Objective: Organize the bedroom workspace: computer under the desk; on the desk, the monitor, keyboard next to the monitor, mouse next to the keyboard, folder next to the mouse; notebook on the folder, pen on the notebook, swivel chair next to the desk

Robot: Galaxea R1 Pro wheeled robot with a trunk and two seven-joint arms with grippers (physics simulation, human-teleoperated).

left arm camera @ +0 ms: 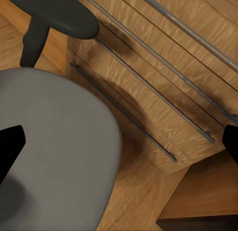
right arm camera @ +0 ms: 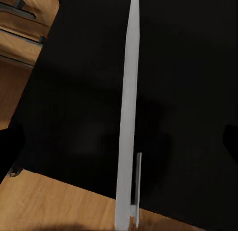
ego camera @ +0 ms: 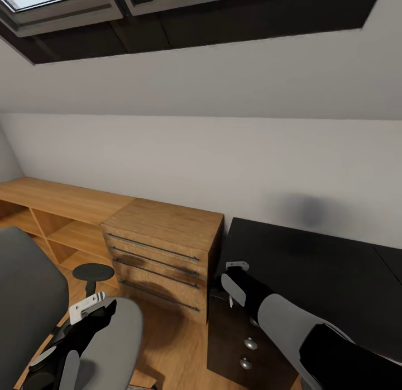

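Observation:
A thin white pen [right arm camera: 126, 112] hangs in the air close to the right wrist camera, above the glossy black desk [right arm camera: 178, 92]. It lies midway between the dark fingertips [right arm camera: 9, 147] of my right gripper [right arm camera: 119, 144], which stand wide apart and touch neither side of it. In the head view the right gripper [ego camera: 230, 275] is over the desk's [ego camera: 312, 272] left end. My left gripper [ego camera: 94, 310] is open and empty above the grey seat [left arm camera: 49, 156] of the swivel chair [ego camera: 28, 300].
A light-wood drawer chest [ego camera: 162, 250] stands between the chair and the desk, with low light-wood shelving [ego camera: 56, 211] to its left. The desk's black drawer unit with silver knobs [ego camera: 250, 343] is below my right arm. A sloped white wall and skylight rise behind.

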